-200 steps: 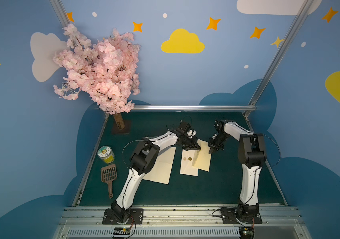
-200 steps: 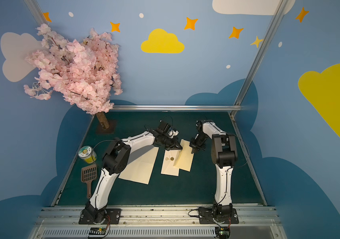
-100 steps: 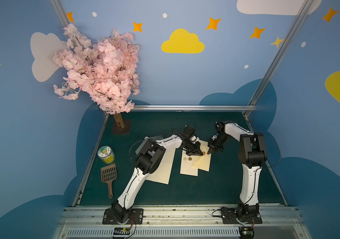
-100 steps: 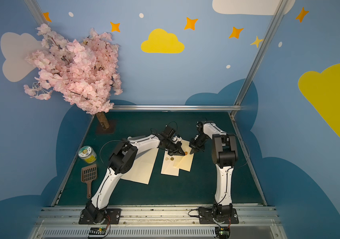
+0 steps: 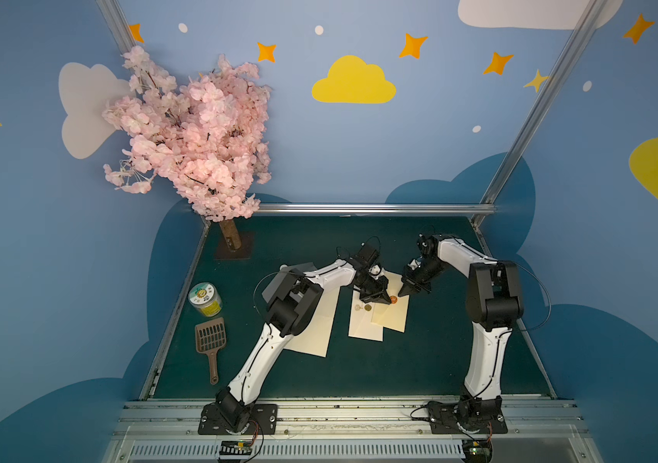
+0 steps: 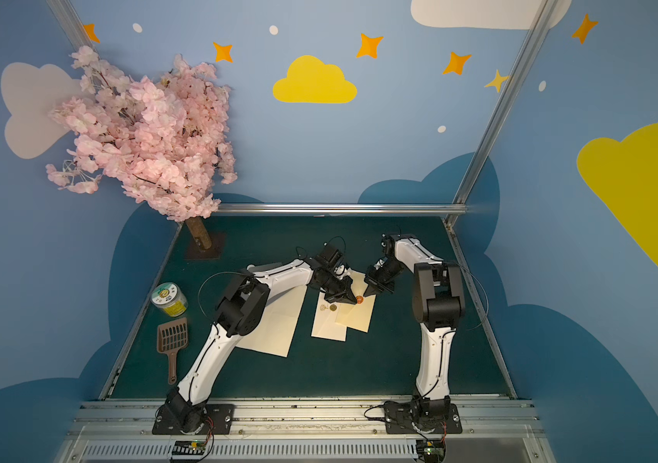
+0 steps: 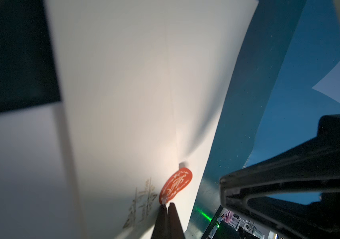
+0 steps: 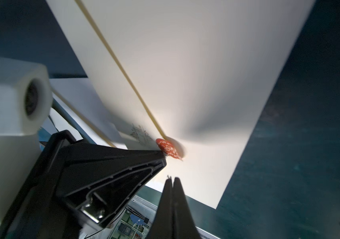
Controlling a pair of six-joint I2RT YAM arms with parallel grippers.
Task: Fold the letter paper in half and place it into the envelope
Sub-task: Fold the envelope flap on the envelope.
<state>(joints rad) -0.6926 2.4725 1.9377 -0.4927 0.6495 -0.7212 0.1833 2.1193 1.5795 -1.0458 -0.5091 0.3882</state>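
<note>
I'm looking down on a dark green mat boxed in by blue walls painted with yellow clouds and orange stars. An aluminium rail runs along the back edge. The cream envelope lies flat near the middle of the mat, and I'll place the rest from it. Just beside it, on the left arm's side, the letter paper lies flat and unfolded. Well apart, further out that way, are a yellow-filled jar and a brown slotted scoop. Beyond the envelope, in the back corner, stands a pink blossom tree.

On the envelope's other side a second cream panel overlaps it and carries a red seal. It is a separate envelope with its own flap. The left gripper has its jaws pressed together, tips touching the seal's edge. The right gripper is likewise closed, tips just beside the seal and over the panel.

The left arm covers the far part of the letter paper, and its gripper hides the envelope's far end. In both wrist views the print next to the seal is unreadable. The gold marks on the envelope are too small to make out.
</note>
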